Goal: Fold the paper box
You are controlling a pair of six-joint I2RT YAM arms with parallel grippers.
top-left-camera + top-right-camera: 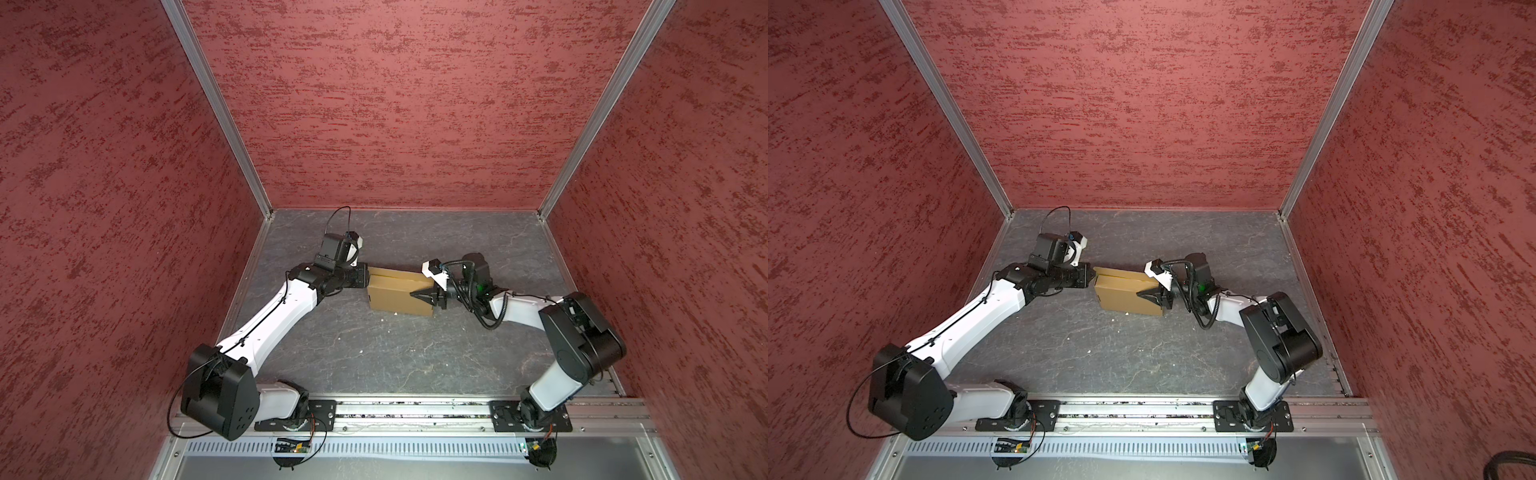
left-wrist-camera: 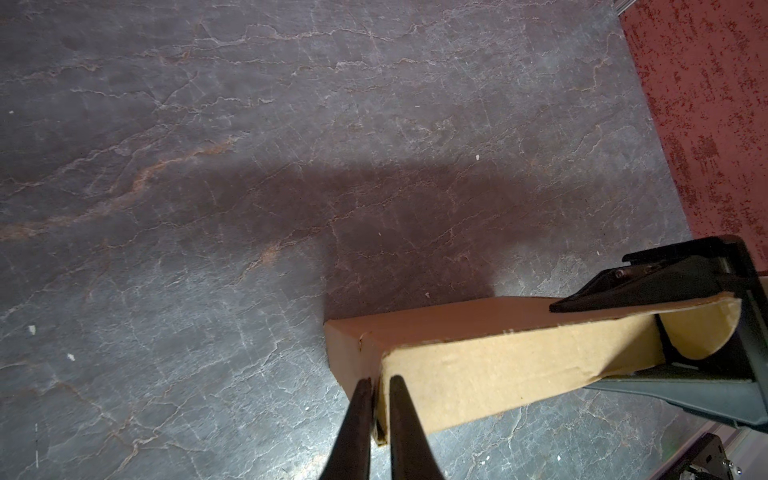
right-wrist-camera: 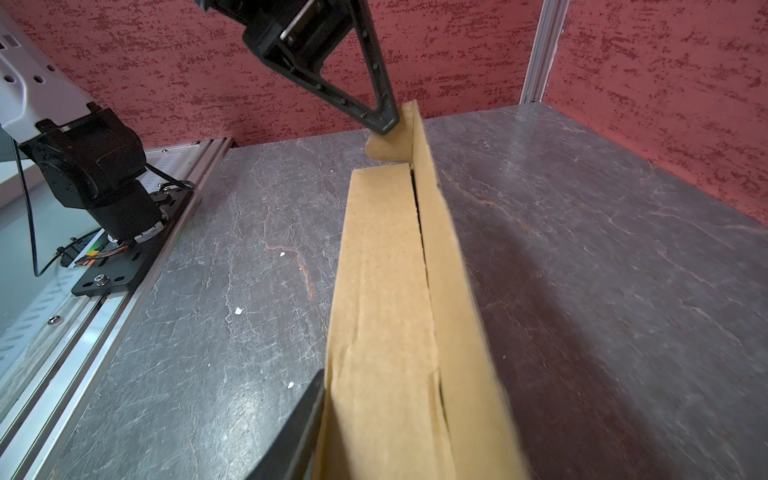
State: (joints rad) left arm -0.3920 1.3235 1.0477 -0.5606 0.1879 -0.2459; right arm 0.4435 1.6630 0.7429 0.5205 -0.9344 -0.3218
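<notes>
We count one paper box (image 1: 397, 298), two grippers, namely the left gripper (image 2: 379, 384) and the right gripper (image 1: 416, 296), and one grey table (image 1: 374, 361).

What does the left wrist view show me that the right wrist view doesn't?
Only the left wrist view: the left gripper pinching an end edge of the paper box, and the right gripper spanning the far end, a curved flap lying between its fingers. Only the right wrist view: the open seam running along the box's top, plus the mounting rail. Both: the box on the grey table, with a gripper at each end.
</notes>
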